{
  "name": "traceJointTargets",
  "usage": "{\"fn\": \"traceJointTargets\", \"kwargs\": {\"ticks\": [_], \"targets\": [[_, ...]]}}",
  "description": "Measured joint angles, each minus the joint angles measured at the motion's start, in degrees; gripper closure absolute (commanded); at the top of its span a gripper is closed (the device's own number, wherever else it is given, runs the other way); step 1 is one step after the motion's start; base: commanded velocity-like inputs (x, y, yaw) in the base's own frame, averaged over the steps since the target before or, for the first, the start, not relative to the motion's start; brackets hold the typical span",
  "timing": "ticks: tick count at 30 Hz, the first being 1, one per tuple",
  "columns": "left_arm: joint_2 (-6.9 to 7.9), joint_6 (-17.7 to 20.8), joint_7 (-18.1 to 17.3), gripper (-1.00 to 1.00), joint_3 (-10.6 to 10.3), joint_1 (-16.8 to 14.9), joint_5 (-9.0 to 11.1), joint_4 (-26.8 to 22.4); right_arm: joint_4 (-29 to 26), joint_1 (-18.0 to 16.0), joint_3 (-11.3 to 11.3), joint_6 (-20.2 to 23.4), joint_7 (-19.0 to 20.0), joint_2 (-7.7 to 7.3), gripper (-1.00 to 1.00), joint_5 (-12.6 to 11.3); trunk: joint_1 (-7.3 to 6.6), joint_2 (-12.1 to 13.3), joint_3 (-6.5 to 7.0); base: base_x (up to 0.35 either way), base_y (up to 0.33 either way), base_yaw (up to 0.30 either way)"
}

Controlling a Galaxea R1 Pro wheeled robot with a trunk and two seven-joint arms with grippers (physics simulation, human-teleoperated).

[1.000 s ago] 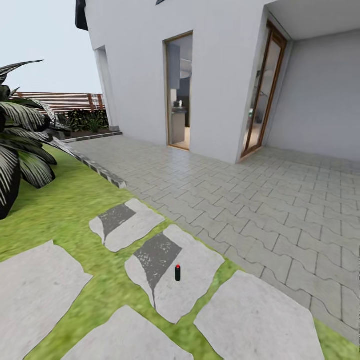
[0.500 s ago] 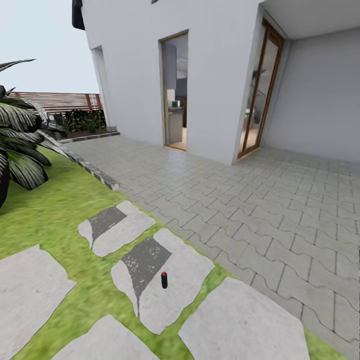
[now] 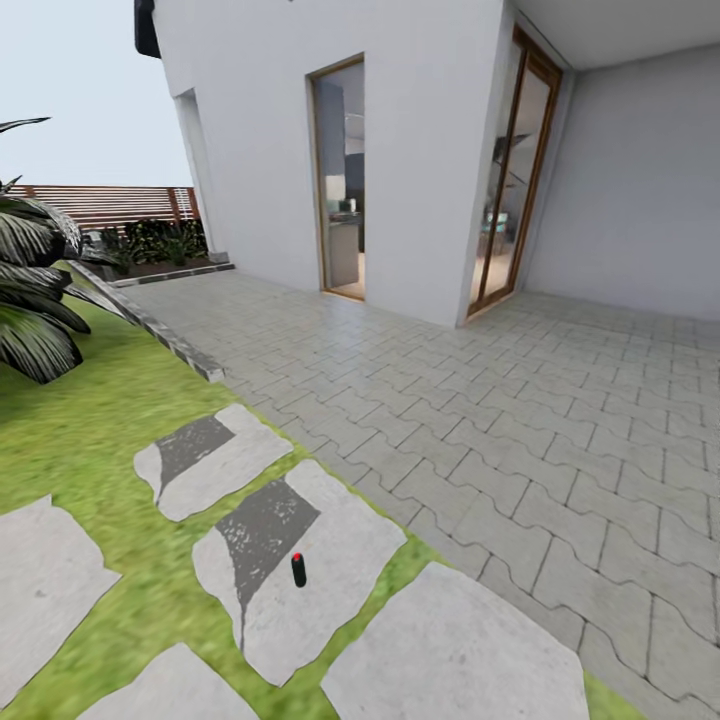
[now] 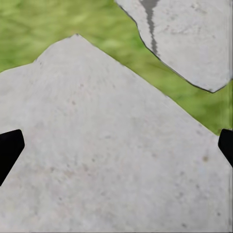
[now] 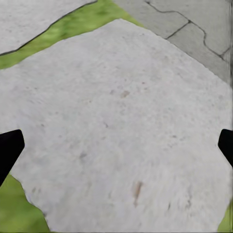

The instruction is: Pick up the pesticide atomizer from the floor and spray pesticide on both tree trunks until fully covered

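Both grippers' fingers stand spread wide over bare stepping stones; a small dark, red-topped cylinder stands lower-centre in the head view.

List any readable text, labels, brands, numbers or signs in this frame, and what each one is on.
None: no readable text in any view.
The small dark object with a red top on the stepping stone bears no legible label; it is too small to tell.
The white house wall, the doors and the fence carry no signs or numbers.
Both wrist views show bare stone and grass, unmarked.
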Motion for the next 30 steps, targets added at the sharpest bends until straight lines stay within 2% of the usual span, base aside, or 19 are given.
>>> {"fn": "traceJointTargets", "kwargs": {"ticks": [14, 30], "targets": [[0.00, 0.00, 0.00, -1.00, 0.00, 0.00, 0.00, -0.07, 0.02, 0.00, 0.02, 0.00, -0.17, 0.08, -1.00, 0.00, 0.00, 0.00, 0.00, 0.082, -0.271, 0.032], [0.00, 0.00, 0.00, -1.00, 0.01, 0.00, 0.00, -0.07, 0.01, 0.00, 0.02, 0.00, -0.18, 0.09, -1.00, 0.00, 0.00, 0.00, 0.00, 0.081, -0.271, 0.220]]}}
